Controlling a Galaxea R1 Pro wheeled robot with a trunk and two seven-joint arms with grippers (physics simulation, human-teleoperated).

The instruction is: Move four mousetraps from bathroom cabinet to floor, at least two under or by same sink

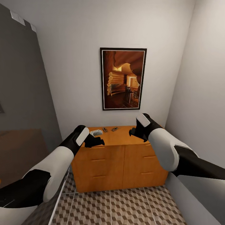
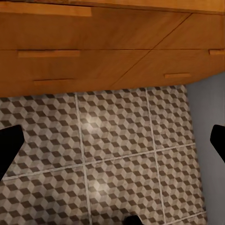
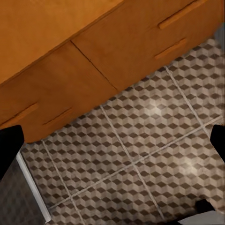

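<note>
The orange-brown cabinet [image 1: 122,162] stands against the far wall, and its drawer fronts also show in the left wrist view [image 2: 93,47] and the right wrist view [image 3: 70,61]. Two small flat mousetraps [image 1: 105,130] [image 1: 114,128] lie on its top near the back. My left gripper [image 1: 95,141] hovers at the cabinet's front left edge and my right gripper [image 1: 133,131] over its right part. Both wrist views look down on the cube-patterned bathroom floor [image 2: 117,154] [image 3: 140,154]. The left gripper [image 2: 112,143] and right gripper [image 3: 112,145] are open and hold nothing. The sink is out of view.
A small white object [image 1: 96,132] lies on the cabinet top left of the mousetraps. A framed picture [image 1: 123,78] hangs above. A grey panel [image 1: 22,93] closes the left side and a pale wall [image 1: 203,93] the right, leaving a narrow strip of tiled floor [image 1: 125,206].
</note>
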